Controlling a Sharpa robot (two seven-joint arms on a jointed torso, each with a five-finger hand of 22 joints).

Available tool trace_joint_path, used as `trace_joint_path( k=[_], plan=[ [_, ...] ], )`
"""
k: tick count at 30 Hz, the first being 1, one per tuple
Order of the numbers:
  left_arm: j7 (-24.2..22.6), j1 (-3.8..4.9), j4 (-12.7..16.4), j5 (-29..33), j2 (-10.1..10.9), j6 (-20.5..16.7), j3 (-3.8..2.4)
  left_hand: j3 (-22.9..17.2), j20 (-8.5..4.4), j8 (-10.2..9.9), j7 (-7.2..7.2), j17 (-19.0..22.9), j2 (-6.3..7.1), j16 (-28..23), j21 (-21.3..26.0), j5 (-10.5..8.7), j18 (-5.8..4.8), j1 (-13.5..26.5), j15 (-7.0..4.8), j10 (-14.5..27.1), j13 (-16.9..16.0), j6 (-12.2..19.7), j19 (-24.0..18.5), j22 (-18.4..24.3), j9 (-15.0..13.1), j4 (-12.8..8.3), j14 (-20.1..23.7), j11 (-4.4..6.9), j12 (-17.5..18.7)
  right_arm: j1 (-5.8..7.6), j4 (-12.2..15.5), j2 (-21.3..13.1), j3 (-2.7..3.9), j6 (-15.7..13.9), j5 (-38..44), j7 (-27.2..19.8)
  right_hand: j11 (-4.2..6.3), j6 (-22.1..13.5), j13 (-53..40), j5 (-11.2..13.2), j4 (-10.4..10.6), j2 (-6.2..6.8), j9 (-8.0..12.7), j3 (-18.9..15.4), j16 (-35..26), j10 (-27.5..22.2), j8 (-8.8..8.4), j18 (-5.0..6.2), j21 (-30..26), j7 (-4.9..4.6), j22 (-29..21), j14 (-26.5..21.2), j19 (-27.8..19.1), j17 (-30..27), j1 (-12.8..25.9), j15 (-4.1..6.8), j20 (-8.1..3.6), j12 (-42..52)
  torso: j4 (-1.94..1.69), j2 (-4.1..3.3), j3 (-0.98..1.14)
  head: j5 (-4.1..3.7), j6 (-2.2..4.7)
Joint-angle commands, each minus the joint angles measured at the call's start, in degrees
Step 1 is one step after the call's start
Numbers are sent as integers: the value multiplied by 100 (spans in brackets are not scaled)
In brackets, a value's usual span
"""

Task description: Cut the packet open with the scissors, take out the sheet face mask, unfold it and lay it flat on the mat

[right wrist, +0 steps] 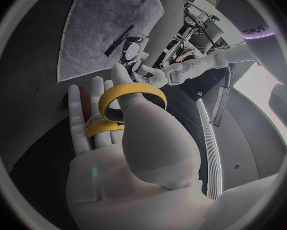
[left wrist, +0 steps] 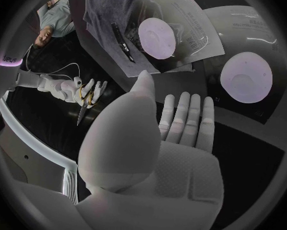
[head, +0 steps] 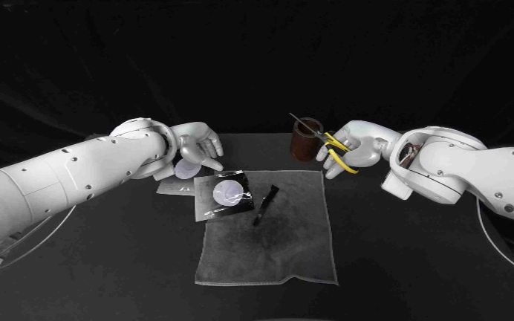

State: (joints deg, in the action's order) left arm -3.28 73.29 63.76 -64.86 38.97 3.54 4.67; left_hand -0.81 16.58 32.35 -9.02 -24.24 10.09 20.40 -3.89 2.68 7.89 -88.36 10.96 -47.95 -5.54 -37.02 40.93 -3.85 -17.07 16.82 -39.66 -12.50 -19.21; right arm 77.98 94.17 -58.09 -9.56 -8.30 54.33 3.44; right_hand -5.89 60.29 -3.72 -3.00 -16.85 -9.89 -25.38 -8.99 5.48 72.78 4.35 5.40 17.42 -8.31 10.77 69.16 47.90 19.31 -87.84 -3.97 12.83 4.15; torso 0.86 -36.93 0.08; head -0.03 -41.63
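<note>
A dark packet point(head: 223, 196) with a pale round patch lies on the far-left corner of the grey mat point(head: 268, 239). A cut-off black strip point(head: 266, 206) lies on the mat beside it. A second packet point(head: 180, 181) with the same pale patch lies just off the mat, under my left hand point(head: 198, 146). That hand hovers open, fingers spread, holding nothing point(left wrist: 182, 122). My right hand point(head: 351, 150) grips the yellow-handled scissors point(head: 334, 150) at the mat's far right corner; their blades point up over a brown cup point(head: 307, 141). The handles point(right wrist: 127, 99) sit around its fingers.
The brown cup stands on the black table just beyond the mat's far edge, touching or very close to the scissors' blades. Both packets point(left wrist: 159, 36) point(left wrist: 245, 76) and the strip point(left wrist: 121, 41) lie ahead of the left palm. The mat's near half is bare.
</note>
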Motion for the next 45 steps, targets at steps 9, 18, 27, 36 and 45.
trace_joint_path(
  k=[9,18,27,36,45],
  plan=[
    [-290,80,165,2424,160,-114,-40,-372,-45,-253,-346,309,-277,31,-441,11,265,-71,-237,-372,178,-488,894,-165,313,-18,-780,228,9,4,-138,44,2,230,993,497,12,154,5,12,-5,-507,11,38,-21,42,-9,504,43,-126,17,29,51,-12,146,-33,-94,-23,12,4,4,-47,92],
    [122,245,-39,4002,3,461,-43,-413,-213,-558,-264,430,-501,66,-694,10,262,619,-376,-882,186,-845,1337,-222,571,0,-1270,350,156,10,-314,207,0,573,2077,763,21,180,2,16,-5,-469,18,46,-27,60,2,505,57,-116,29,34,46,-22,168,-33,-97,-15,9,-4,8,-45,140],
    [697,478,-235,4311,-390,1221,-41,-98,-187,-704,-276,504,-713,-80,-614,9,248,1512,-421,-1251,172,-976,1227,-137,676,6,-1563,380,392,11,-159,418,-8,856,3306,1025,41,226,-2,19,0,-444,26,62,-20,101,20,510,73,-88,44,70,45,-30,222,-24,-104,-5,-4,-1,8,-62,165],
    [777,570,-461,3677,-998,1465,-42,162,-82,-839,-309,646,-817,-464,-469,7,257,1589,-328,-1260,183,-939,1004,-42,752,6,-1349,324,720,34,-18,572,-8,819,4067,1291,51,240,-1,20,3,-430,33,63,-18,117,24,511,85,-72,52,88,55,-34,275,-21,-107,-5,11,-6,7,-79,200],
    [805,603,-511,3165,-1351,1726,-41,243,-69,-917,-331,673,-792,-544,-454,7,258,1506,-308,-1214,183,-872,978,-31,787,0,-1343,300,841,101,223,737,-6,842,4388,1387,57,246,-1,20,-1,-426,34,68,-19,122,26,512,87,-66,54,88,57,-36,278,-18,-109,-5,-4,-7,18,-95,208]
  ],
)
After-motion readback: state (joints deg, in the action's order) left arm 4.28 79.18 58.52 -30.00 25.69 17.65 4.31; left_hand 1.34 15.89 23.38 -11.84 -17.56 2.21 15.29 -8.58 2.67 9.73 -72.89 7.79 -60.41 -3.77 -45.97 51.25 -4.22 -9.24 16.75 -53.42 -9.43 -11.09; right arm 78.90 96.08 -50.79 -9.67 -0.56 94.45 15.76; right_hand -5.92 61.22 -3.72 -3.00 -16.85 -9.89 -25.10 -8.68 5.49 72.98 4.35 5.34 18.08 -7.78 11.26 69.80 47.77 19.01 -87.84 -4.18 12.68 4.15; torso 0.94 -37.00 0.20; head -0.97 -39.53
